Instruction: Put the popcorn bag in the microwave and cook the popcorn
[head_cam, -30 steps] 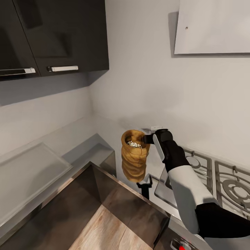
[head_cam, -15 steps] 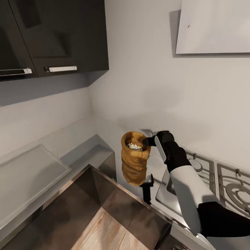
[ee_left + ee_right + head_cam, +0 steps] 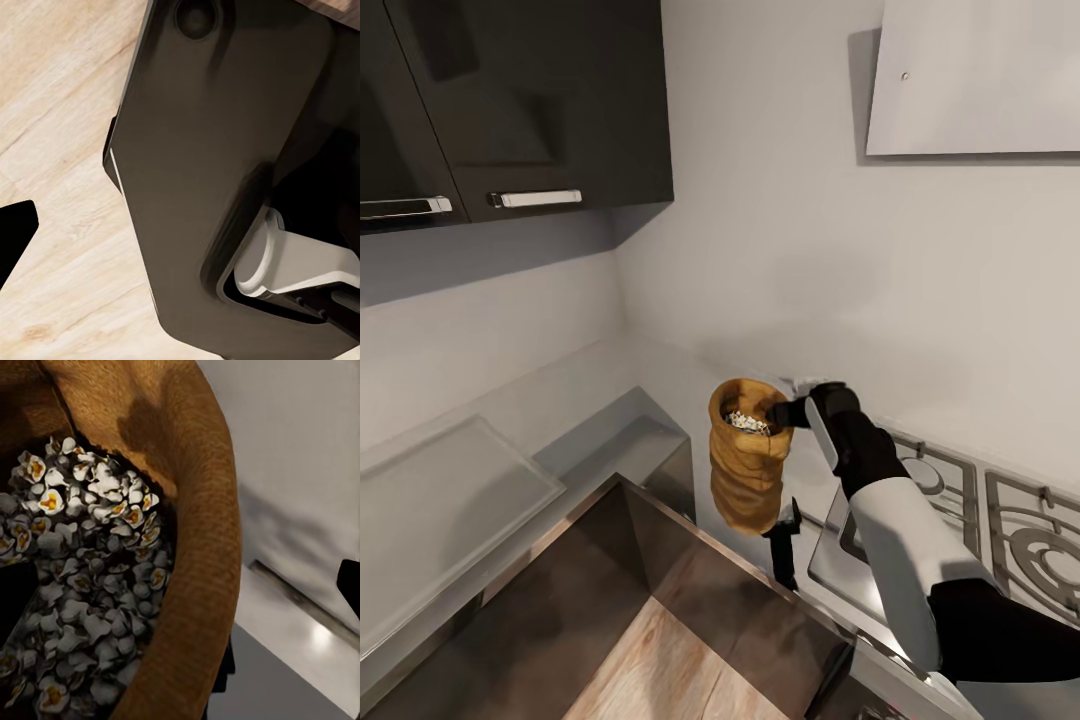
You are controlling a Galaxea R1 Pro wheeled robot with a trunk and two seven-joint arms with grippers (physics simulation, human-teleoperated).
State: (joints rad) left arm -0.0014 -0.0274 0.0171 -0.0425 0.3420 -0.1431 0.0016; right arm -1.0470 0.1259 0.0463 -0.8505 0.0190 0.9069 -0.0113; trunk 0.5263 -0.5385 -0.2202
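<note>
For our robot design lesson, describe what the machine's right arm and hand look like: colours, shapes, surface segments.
In the head view, the right arm is built from alternating segments: a black upper section, a smooth white cylindrical forearm shell, then a black rounded wrist. The right hand is black with a pale grey-white panel along its side. No cables or markings are visible. The surfaces look smooth and matte.

Light: soft, even | shadows: faint on wall (image 3: 780, 250) | glare: countertop (image 3: 300, 637) sheen | focus: sharp

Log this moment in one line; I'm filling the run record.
right gripper: open, fingers either side of popcorn bag rim | bag: upright, standing on countertop | popcorn: inside
</note>
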